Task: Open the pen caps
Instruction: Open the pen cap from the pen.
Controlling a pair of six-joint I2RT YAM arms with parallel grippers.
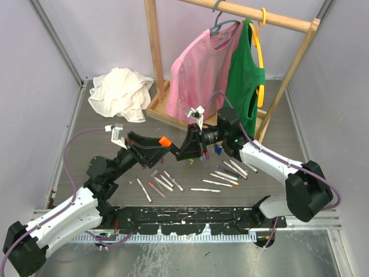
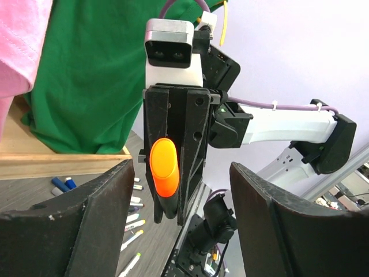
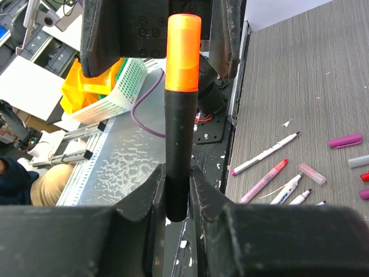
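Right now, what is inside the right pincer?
A black marker is clamped in the right pincer, its orange cap pointing toward the open left pincer. The cap covers the tip, so that cannot be seen.

The marker [image 3: 177,150] is black, its cap [image 3: 183,52] orange; pink shirt [image 1: 199,72], green shirt [image 1: 242,86].

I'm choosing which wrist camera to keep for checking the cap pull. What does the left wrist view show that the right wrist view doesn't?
Only the left wrist view: the green shirt, a pink shirt, the rack's wooden base, and the right arm with its white link. Only the right wrist view: the black marker at full length, clamped in the right gripper, a loose purple cap, and a white basket beyond the table. Both: the orange cap and loose pens on the table.
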